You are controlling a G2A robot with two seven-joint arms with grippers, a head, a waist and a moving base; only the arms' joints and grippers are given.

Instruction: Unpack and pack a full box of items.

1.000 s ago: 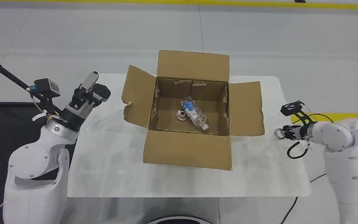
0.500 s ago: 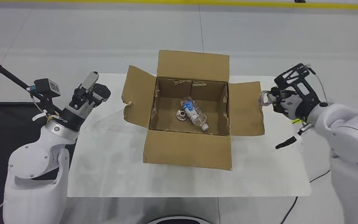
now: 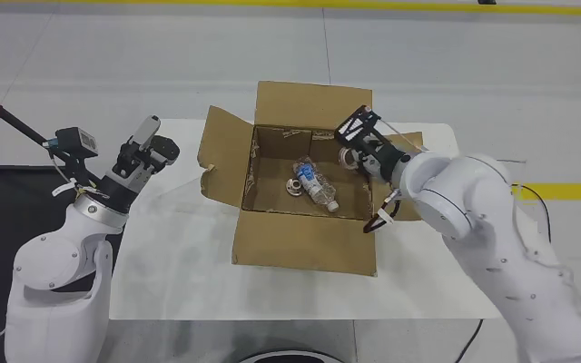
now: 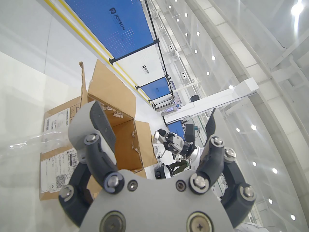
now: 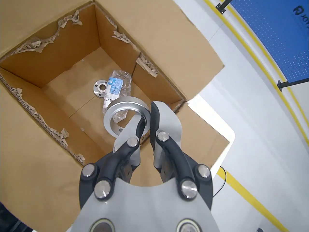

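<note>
From above, my right gripper (image 3: 350,155) hangs over the open box (image 3: 304,243); a bottle (image 3: 315,184) and a flange (image 3: 295,187) lie inside. My left gripper (image 4: 154,108) is spread wide and empty, near the box's shipping labels (image 4: 59,170). At my right wrist, my fingers (image 5: 166,119) pinch the metal ring (image 5: 128,102) by its rim.

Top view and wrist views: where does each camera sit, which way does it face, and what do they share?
Top view: above the arms, facing down at the table and open box; both arms show.
Left wrist view: on the left wrist, facing across the table at the box; the open left end effector shows.
Right wrist view: on the right wrist, facing down into the box; the right end effector shows, shut on a ring.
Shared: all three show the box.
</note>
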